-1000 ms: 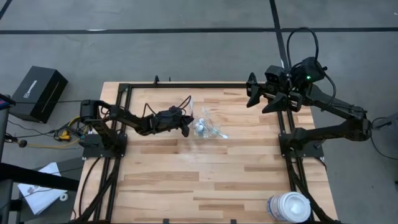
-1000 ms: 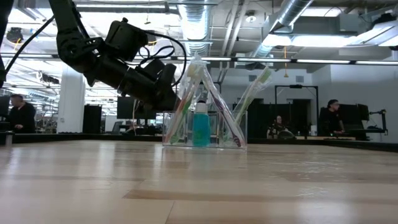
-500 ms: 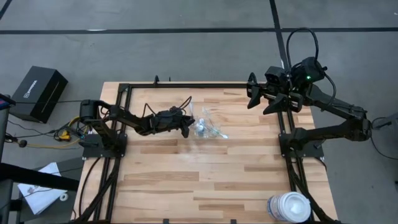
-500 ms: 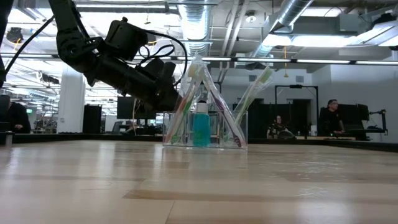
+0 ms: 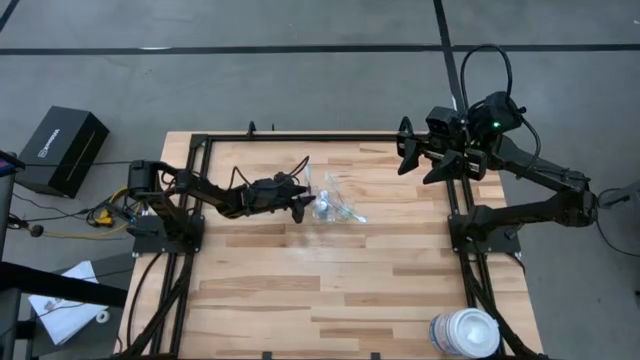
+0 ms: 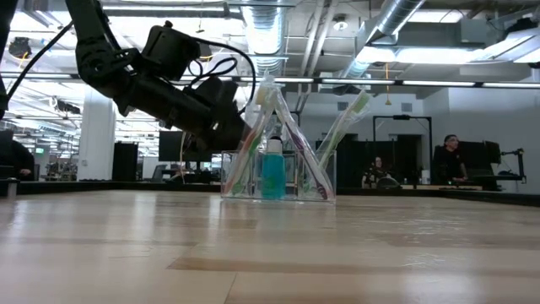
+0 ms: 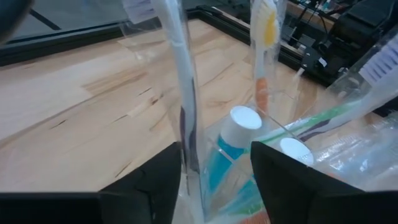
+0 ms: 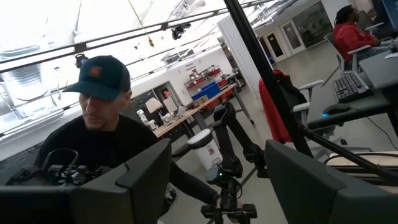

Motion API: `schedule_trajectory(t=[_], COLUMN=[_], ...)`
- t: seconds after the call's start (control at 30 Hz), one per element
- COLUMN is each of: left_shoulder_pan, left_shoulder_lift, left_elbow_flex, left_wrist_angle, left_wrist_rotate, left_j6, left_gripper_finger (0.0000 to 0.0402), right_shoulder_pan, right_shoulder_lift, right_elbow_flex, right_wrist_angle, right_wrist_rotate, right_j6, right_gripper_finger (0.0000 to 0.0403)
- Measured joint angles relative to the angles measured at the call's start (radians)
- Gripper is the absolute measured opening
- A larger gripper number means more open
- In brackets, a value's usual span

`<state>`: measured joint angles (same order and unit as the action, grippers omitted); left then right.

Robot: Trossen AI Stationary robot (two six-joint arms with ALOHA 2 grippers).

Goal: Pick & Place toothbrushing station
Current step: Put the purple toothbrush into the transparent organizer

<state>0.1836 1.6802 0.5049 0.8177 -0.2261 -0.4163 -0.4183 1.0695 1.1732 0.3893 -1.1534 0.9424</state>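
The toothbrushing station stands upright at mid table: a small clear container on its base, with thin toothbrushes leaning out of it and a blue-teal toothpaste tube inside. My left gripper is at the container's left side, open. In the left wrist view its fingers stand on either side of the container's clear wall and a white toothbrush. My right gripper hangs high over the far right of the table, open, with nothing between its fingers. My left gripper comes at the container slanting down from the table's left, with the clear wall between its open fingers. I cannot tell whether either finger touches it. The container stands on the table.
A large white round tub sits at the table's near right corner. Black frame rails run along the table's far edge and both sides. A black box lies on the floor to the left. People show in the room beyond.
My left gripper has opened at the container's left wall without moving away. The container and its toothbrushes stand as before. The right arm has kept still.
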Motion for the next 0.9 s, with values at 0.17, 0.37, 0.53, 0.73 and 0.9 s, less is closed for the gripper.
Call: schedule_trajectory(t=[0.17,0.37,0.53,0.73,0.9], left_shoulder_pan=[0.000,-0.003,-0.008,-0.017,-0.020], left_shoulder_lift=[0.000,0.000,0.000,0.001,0.001], left_elbow_flex=[0.000,0.000,-0.001,-0.001,-0.001], left_wrist_angle=[0.002,0.002,0.004,0.005,0.005], left_wrist_rotate=[0.027,0.040,0.040,0.039,0.035], left_j6=[0.002,-0.007,-0.015,-0.016,-0.015], left_gripper_finger=[0.0220,0.0244,0.0246,0.0244,0.0244], right_shoulder_pan=[0.000,0.000,0.000,0.000,0.000], right_shoulder_lift=[0.000,0.000,0.000,0.000,0.000], right_elbow_flex=[0.000,0.000,0.000,0.000,0.000], right_wrist_angle=[0.000,0.000,0.000,0.000,0.000], right_wrist_rotate=[0.000,0.000,-0.001,-0.002,-0.002], right_j6=[0.000,0.000,0.000,0.000,0.000], right_gripper_finger=[0.0249,0.0249,0.0249,0.0249,0.0249])
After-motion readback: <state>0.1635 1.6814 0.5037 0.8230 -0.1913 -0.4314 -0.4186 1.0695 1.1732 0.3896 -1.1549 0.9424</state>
